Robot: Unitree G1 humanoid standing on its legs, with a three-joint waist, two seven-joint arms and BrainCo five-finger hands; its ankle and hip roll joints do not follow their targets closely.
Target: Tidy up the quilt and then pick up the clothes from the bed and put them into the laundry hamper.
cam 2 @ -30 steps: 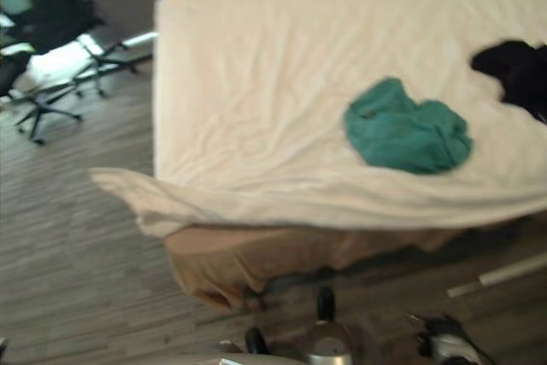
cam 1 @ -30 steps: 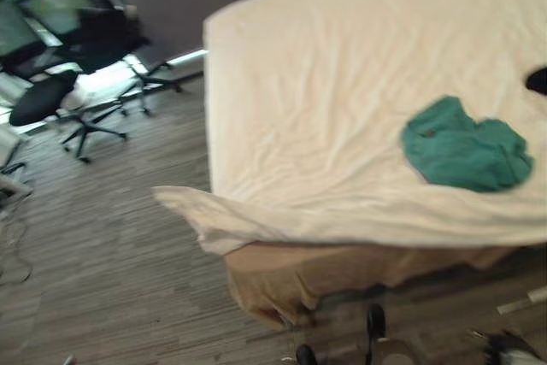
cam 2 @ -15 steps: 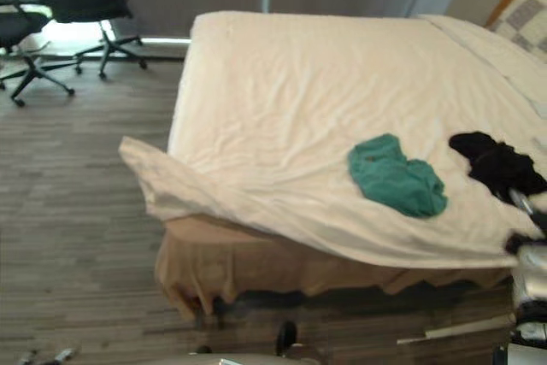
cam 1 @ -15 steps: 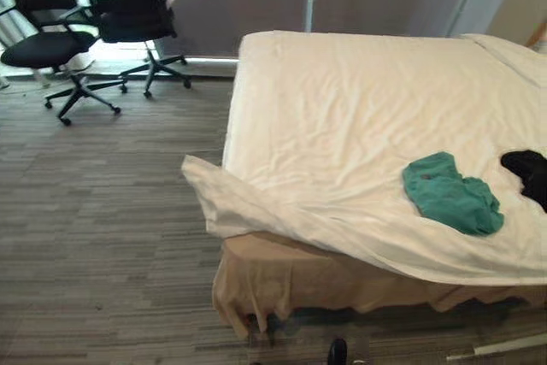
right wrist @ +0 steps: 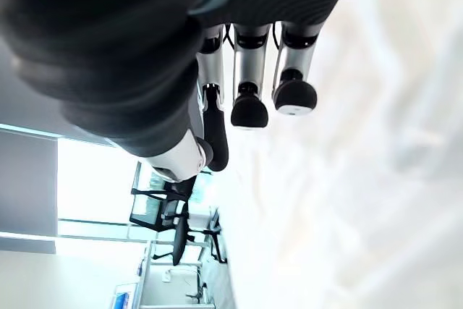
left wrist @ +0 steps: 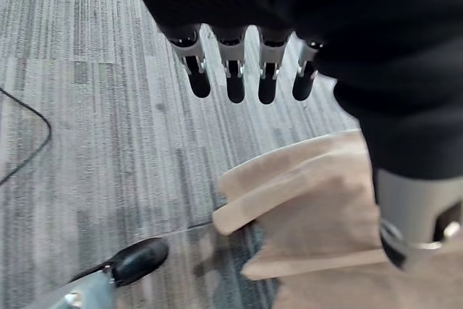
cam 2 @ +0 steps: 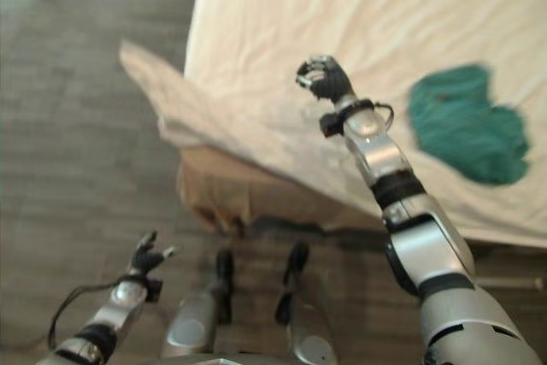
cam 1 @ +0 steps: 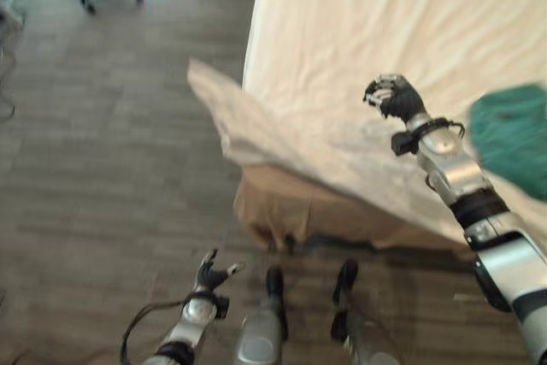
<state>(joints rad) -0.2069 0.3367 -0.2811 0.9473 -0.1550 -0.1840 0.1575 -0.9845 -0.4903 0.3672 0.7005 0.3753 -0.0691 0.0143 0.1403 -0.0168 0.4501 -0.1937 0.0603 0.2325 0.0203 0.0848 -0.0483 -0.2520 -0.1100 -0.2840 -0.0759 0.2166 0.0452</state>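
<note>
Quilt (cam 1: 359, 83) tidying looks like the step going on in the left eye view: one cream corner is hanging off the bed's edge over the tan bed skirt (cam 1: 291, 211). The right hand (cam 1: 395, 97) is hovering above the quilt with fingers curled, holding nothing. The left hand (cam 1: 209, 275) is hanging low over the wood-look floor (cam 1: 102, 168), fingers relaxed and spread, holding nothing.

In the right eye view, the green clothing (cam 2: 466, 130) is lying on the quilt beside the right arm, waiting its turn.

In the left wrist view, straight fingers (left wrist: 230, 81) are pointing at the floor near the skirt.

In the right wrist view, bent fingers (right wrist: 249, 103) are floating over white cloth.

Next, I think the right hand needs to drop and grab the drooping corner.

No writing can be read anywhere.
</note>
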